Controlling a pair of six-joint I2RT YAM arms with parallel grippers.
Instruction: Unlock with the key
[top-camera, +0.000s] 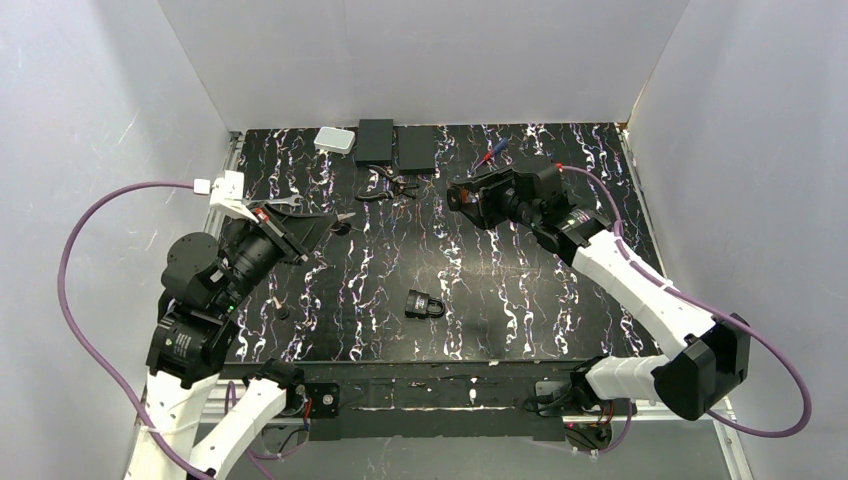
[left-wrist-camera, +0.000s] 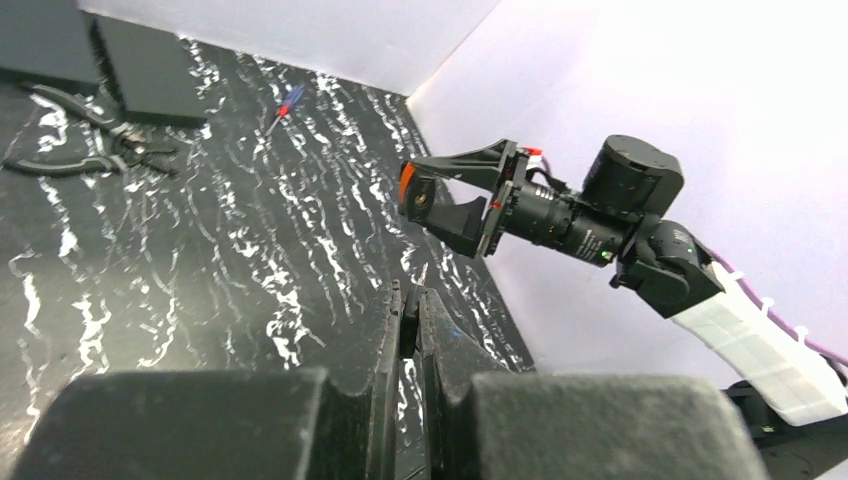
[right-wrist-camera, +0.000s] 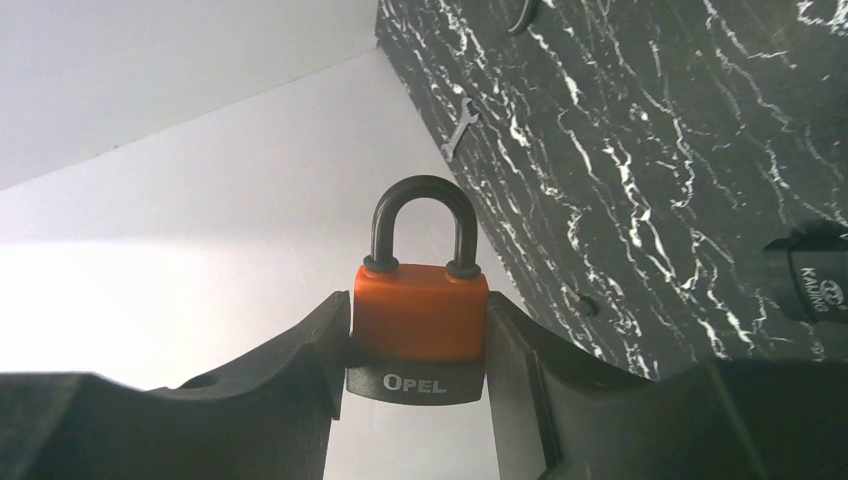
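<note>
While right hand (top-camera: 462, 197) pinches orange padlock (right-wrist-camera: 420, 312) by body above bench (top-camera: 500, 300), left hand (left-wrist-camera: 408, 295) sits pressed together; key (top-camera: 343, 225) apparently nipped between its fingertips, view poor. Shackle points away from that hand. Black padlock (top-camera: 425, 303) lies on bench.

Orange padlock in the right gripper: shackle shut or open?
Shut: in the right wrist view, both legs of the shackle sit in the orange padlock body.

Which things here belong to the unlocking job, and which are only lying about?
Job: key in the left gripper; orange padlock in the right gripper.
Lying about: black padlock, pliers, screwdriver, wrench, white box, two black boxes.
</note>
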